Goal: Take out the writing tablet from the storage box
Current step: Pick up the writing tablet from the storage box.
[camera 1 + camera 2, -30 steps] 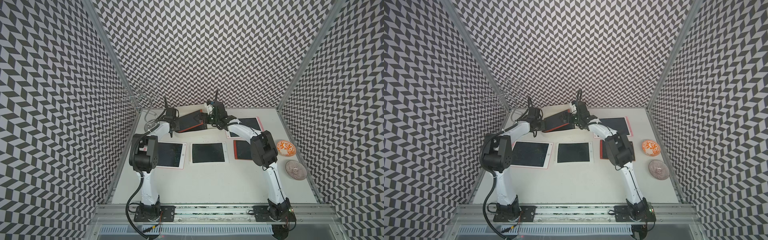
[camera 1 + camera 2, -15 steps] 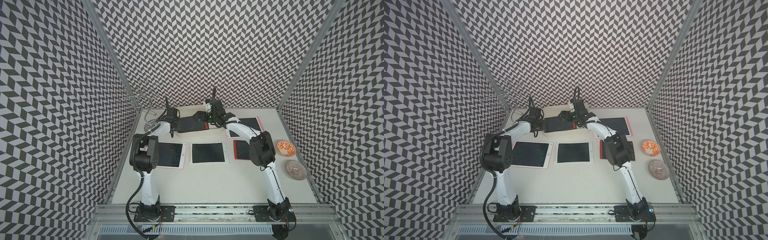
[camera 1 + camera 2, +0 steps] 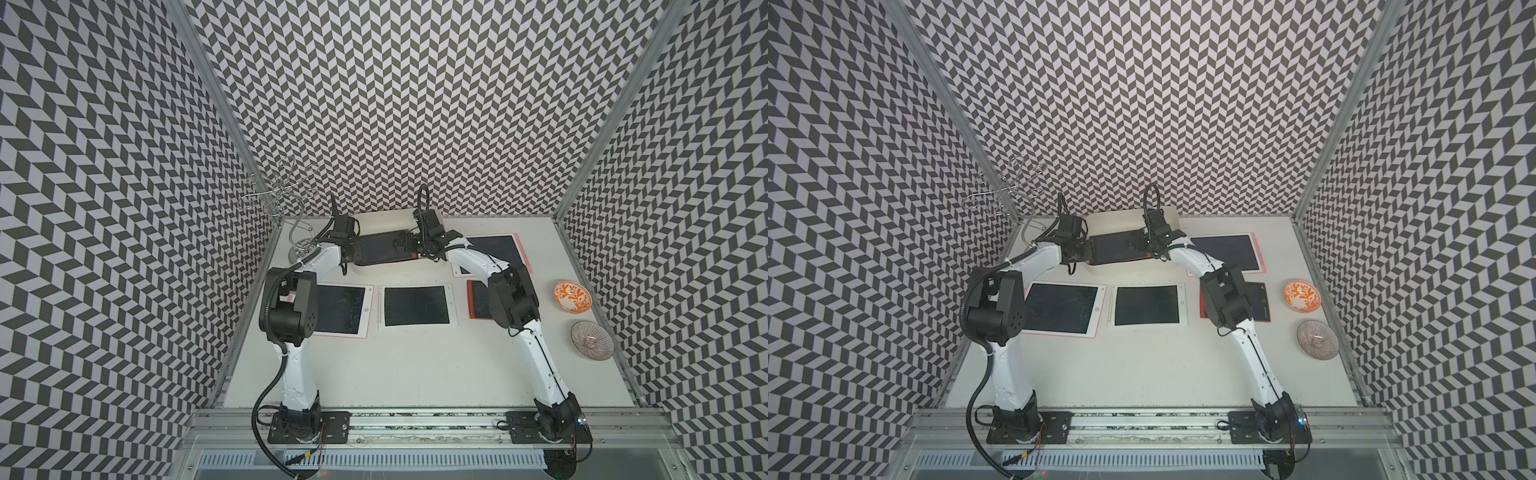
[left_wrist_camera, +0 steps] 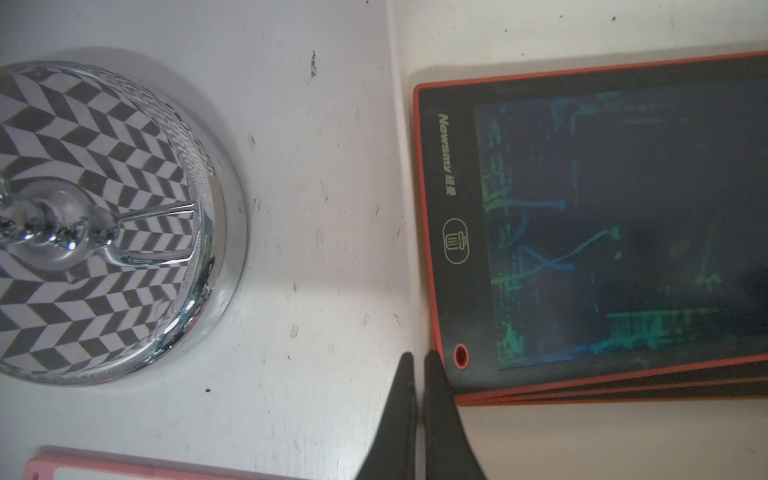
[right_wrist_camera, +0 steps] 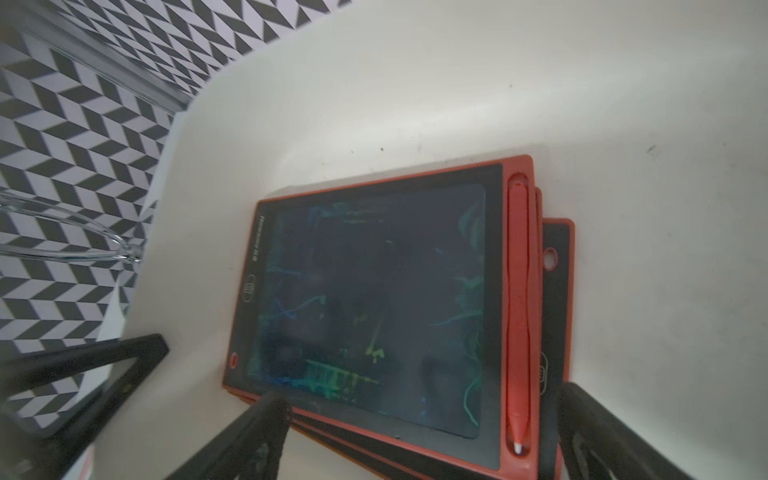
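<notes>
The cream-white storage box [image 3: 382, 217] sits at the back centre of the table. Inside it lies a stack of red-framed writing tablets; the top writing tablet [image 5: 370, 307] has a dark scribbled screen and a red stylus [image 5: 517, 311] in its side slot. In both top views it lies flat [image 3: 380, 250] [image 3: 1117, 249]. My right gripper [image 5: 419, 399] hovers open over one end of the top tablet, a finger at each side, holding nothing. My left gripper [image 4: 417, 355] is shut on the box's thin wall at the tablet's other end [image 3: 347, 253].
Other tablets lie on the table: a pink-edged one [image 3: 336, 305], a white one [image 3: 415, 305], a red one [image 3: 478, 299] and a pink one [image 3: 494, 249]. An orange bowl [image 3: 572, 296] and a purple bowl [image 3: 592, 340] stand right. A chrome wire stand [image 4: 104, 216] is beside the box.
The top tablet, tilted up at the right gripper's end a second ago, has come down flat on the stack. The right jaws have widened slightly. The left gripper has not moved.
</notes>
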